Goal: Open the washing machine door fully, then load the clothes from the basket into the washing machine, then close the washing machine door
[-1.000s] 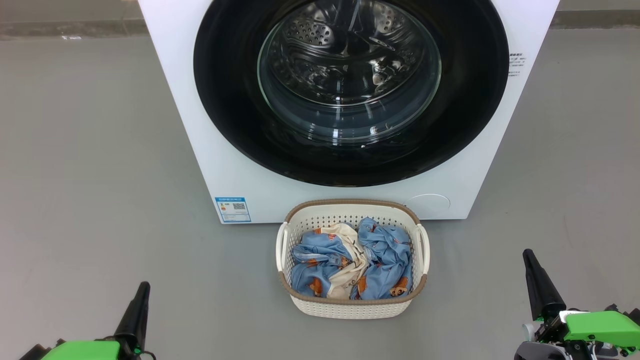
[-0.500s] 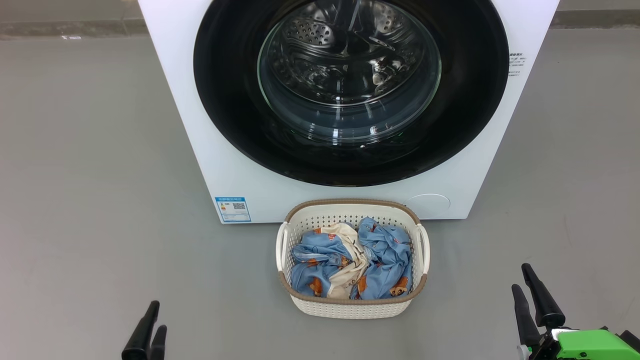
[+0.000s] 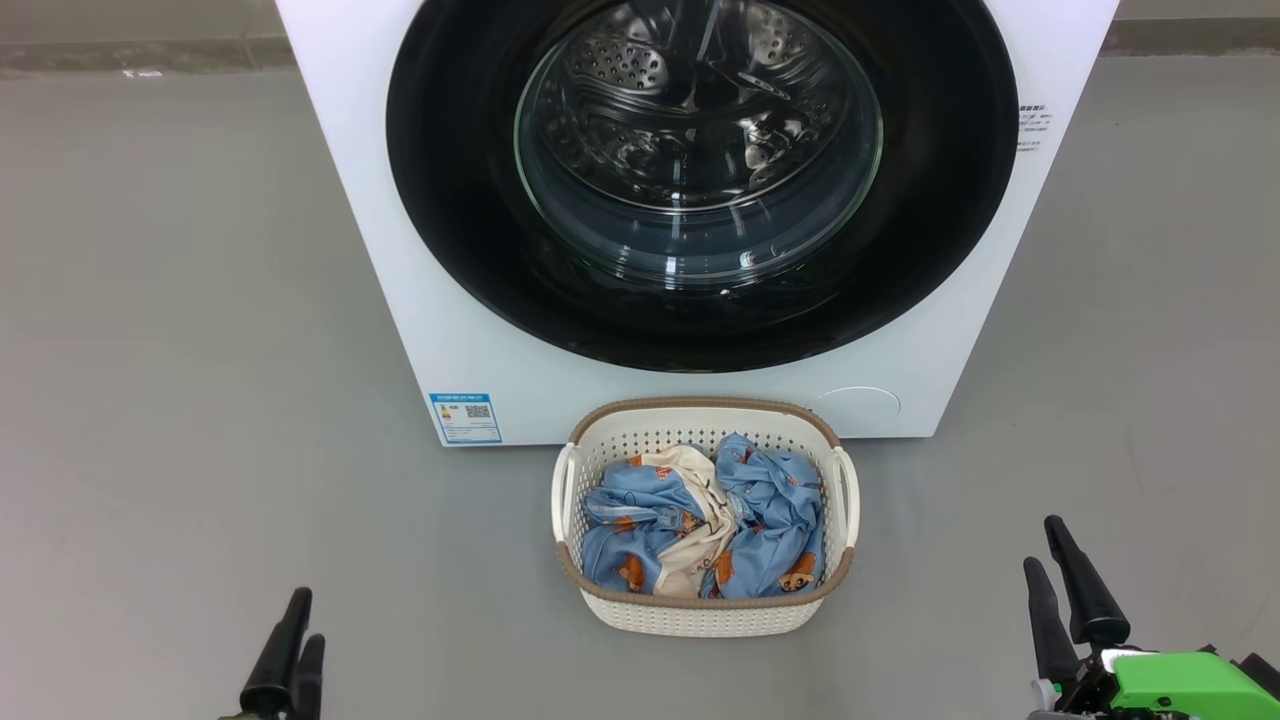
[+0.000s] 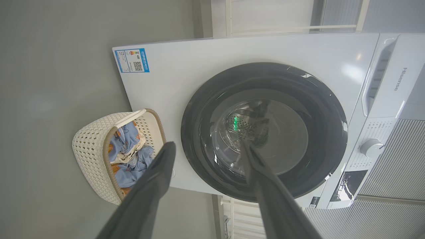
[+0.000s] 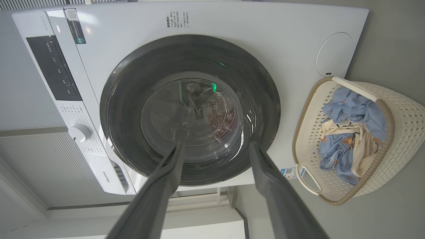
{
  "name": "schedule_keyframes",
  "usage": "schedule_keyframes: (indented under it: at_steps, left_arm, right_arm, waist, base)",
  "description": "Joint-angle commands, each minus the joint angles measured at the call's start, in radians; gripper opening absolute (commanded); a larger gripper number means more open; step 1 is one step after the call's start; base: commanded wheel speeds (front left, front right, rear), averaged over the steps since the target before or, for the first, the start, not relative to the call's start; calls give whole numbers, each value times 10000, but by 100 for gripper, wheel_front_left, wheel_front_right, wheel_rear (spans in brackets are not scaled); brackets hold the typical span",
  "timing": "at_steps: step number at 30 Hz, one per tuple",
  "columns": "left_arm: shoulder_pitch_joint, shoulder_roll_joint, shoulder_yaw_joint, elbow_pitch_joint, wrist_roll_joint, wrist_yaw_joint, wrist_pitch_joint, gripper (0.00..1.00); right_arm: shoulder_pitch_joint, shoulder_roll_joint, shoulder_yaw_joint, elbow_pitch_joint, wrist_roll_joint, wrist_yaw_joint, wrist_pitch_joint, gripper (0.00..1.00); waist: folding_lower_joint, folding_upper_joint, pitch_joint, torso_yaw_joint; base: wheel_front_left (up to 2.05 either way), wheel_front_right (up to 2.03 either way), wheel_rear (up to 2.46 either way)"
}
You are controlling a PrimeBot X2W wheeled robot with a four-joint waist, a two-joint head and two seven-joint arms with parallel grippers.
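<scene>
Hisense on the washing machine (image 4: 199, 66) top panel, blue label (image 4: 131, 60) illegible

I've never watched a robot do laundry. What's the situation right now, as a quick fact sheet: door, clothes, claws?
washer: white front-loader on the grey floor
door: shut; steel drum visible through its glass
basket: on the floor just in front of the washer, below the door
clothes: blue printed pieces and a cream one, all in the basket
left claw: open, empty, apart from the basket
right claw: open, empty, apart from the basket
progress: door not yet opened, nothing loaded
</scene>
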Motion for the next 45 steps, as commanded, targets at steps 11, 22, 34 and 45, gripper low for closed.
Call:
schedule_keyframes:
  at_steps: [11,22,34,45]
  left_arm:
    - [-565,184,-29,-640,596,-26,-376,100]
    - [-689,288,-176,-949,1731,-36,-706,100]
    - [-805,496,-510,-1259,3428,-48,-1066,100]
    - [-847,657,-707,-1309,5418,-58,-1397,100]
  right_arm:
    - [-578,-116,293,-694,-434,3,-408,100]
    - [-788,-331,705,-1009,-1173,5,-783,100]
    - [-986,-538,1057,-1329,-2795,6,-1118,100]
    - [-1107,-678,1288,-1389,-4969,8,-1425,100]
  waist:
    - [-1,0,23,-3]
    - [-1,0,37,-10]
    - [-1,0,46,-16]
    - [-1,0,7,-19]
  base:
    - [0,0,0]
    - [0,0,0]
    - [0,0,0]
    - [0,0,0]
